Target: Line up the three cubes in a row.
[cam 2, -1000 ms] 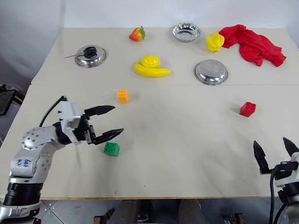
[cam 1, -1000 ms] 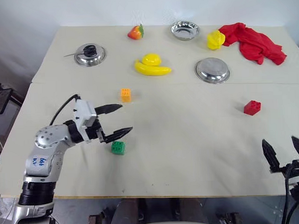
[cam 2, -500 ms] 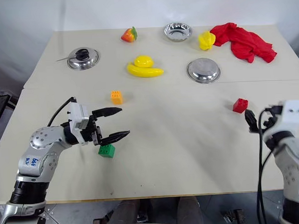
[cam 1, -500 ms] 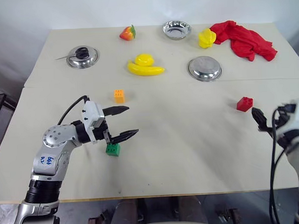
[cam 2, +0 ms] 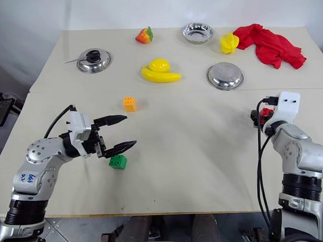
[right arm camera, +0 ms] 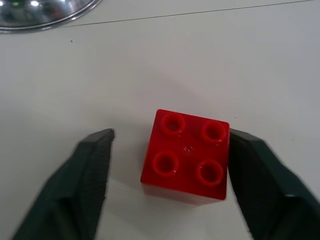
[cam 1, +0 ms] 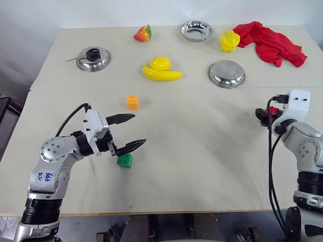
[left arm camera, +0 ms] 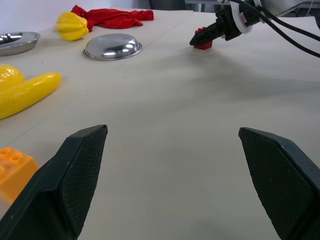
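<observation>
Left eye view: the left pincer point(cam 1: 126, 132) hangs spread above the green cube point(cam 1: 125, 161), with the orange cube point(cam 1: 132, 102) beyond on the worktop point(cam 1: 205, 151). Right wrist view: the right pincer point(right arm camera: 170, 165) straddles the red cube point(right arm camera: 186, 156), one finger touching, not yet clamped, seemingly to carry it over.

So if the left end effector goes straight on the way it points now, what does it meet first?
Probably nothing nearby: past the open left end effector lies bare beige tabletop. Far along that line sits the small red studded plastic cube at the right end effector, though depth is unclear.
</observation>
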Motion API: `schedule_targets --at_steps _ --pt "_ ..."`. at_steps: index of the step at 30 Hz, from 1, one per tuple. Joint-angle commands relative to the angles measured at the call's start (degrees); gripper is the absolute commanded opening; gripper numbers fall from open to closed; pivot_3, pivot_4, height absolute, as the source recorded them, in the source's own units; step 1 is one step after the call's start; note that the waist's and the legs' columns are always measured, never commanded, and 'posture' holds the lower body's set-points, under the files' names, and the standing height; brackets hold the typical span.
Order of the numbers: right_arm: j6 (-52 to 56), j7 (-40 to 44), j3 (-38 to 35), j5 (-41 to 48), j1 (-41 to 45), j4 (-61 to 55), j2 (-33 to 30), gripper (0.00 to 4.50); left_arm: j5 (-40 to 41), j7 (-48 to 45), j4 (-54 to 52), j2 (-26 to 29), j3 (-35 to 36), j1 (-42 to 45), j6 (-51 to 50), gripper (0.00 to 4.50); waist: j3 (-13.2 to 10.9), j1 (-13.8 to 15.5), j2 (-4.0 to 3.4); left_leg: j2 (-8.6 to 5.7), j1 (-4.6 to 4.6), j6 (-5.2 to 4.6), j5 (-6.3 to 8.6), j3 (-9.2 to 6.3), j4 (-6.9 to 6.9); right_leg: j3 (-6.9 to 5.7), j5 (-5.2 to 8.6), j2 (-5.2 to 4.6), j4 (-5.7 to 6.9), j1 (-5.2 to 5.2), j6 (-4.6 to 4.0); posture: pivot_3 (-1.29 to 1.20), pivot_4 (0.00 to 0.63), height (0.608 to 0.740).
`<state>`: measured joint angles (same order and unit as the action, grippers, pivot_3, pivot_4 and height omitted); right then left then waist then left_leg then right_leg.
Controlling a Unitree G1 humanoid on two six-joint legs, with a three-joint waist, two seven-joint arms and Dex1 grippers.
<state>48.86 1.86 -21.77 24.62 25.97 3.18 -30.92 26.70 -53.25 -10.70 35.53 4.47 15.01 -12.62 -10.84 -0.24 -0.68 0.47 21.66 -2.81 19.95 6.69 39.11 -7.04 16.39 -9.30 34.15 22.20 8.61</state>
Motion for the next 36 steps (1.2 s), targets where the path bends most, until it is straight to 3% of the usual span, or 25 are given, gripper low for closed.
schedule_targets --at_steps 1,3,5,9,14,18,24,31,32,36 --pt "0.13 -0.34 -2.31 -0.25 0.54 -1.16 -0.08 2.25 0.02 0.48 -2.10 0.54 1.66 -0.89 0.72 4.50 0.00 0.01 0.00 0.00 0.02 0.00 0.00 0.02 0.00 0.01 0.00 0.00 0.02 0.04 0.00 0.00 0.150 0.740" --pt "0.34 1.40 -1.63 -0.15 -0.17 -1.35 -0.89 1.62 -0.07 0.57 -2.08 0.50 1.67 -1.15 0.97 4.50 0.00 0.00 0.00 0.00 0.07 0.00 0.00 0.05 0.00 0.05 0.00 0.00 0.05 0.12 0.00 0.00 0.150 0.740" --pt "-0.30 7.31 0.09 0.73 -1.10 -2.07 -3.48 1.62 -0.08 0.57 -2.08 0.63 1.79 -1.43 1.18 4.50 0.00 0.04 0.00 0.00 0.12 0.00 -0.01 0.07 0.00 0.07 0.00 0.01 0.07 0.18 0.00 0.00 0.150 0.740" --pt "-7.60 34.74 9.80 1.95 -3.82 -4.90 -15.07 1.62 0.06 0.41 -1.54 1.05 2.33 -1.61 1.46 4.50 0.00 -0.01 0.00 0.01 0.29 -0.01 -0.02 0.08 0.04 0.07 -0.01 0.05 0.02 0.32 0.03 0.00 0.150 0.740" --pt "-33.13 64.98 18.98 -3.10 -2.25 4.58 -22.87 1.62 -0.11 0.15 -0.99 0.99 1.98 -1.34 1.62 4.50 0.00 -0.09 0.06 0.07 0.33 -0.01 -0.01 0.13 0.09 0.07 -0.06 0.17 -0.12 0.29 0.11 0.00 0.150 0.740" --pt "-57.31 78.99 26.29 -10.99 7.23 23.61 -20.14 1.62 -0.07 0.04 -1.19 1.08 1.82 -1.39 1.51 4.50 -0.01 -0.42 0.10 0.13 0.33 0.00 -0.03 0.18 0.16 0.10 -0.11 0.21 -0.17 0.27 0.20 0.00 0.150 0.740" --pt "-69.49 89.91 28.85 -13.04 18.19 44.79 -14.08 1.62 0.48 0.11 -2.65 2.19 3.21 -2.67 0.77 4.50 -0.02 -1.31 0.10 0.18 0.39 0.03 -0.05 0.03 0.22 0.01 -0.10 0.23 -0.15 0.26 0.19 0.00 0.150 0.740" --pt "-72.40 90.64 33.15 -12.10 22.31 53.25 -12.69 1.62 0.75 0.78 -3.89 2.74 5.18 -4.66 0.59 4.50 -0.02 -1.39 0.10 0.23 0.41 0.03 -0.05 -0.08 0.40 -0.02 -0.10 0.22 -0.06 0.20 0.17 0.00 0.150 0.740" --pt "-71.23 90.64 33.43 -12.51 22.74 54.00 -12.61 2.27 0.74 0.76 -3.89 2.72 5.31 -4.78 0.59 4.50 -0.02 -1.37 0.10 0.24 0.42 0.03 -0.05 -0.09 0.46 -0.02 -0.10 0.22 -0.03 0.19 0.17 0.00 0.150 0.740" --pt "-74.57 90.64 32.65 -10.83 23.67 54.76 -12.00 3.51 1.37 0.42 -3.28 2.68 6.25 -5.14 0.34 4.50 -0.03 -1.41 0.08 0.26 0.44 0.03 -0.05 -0.12 0.66 0.00 -0.09 0.21 0.15 0.19 0.17 0.00 0.150 0.740"
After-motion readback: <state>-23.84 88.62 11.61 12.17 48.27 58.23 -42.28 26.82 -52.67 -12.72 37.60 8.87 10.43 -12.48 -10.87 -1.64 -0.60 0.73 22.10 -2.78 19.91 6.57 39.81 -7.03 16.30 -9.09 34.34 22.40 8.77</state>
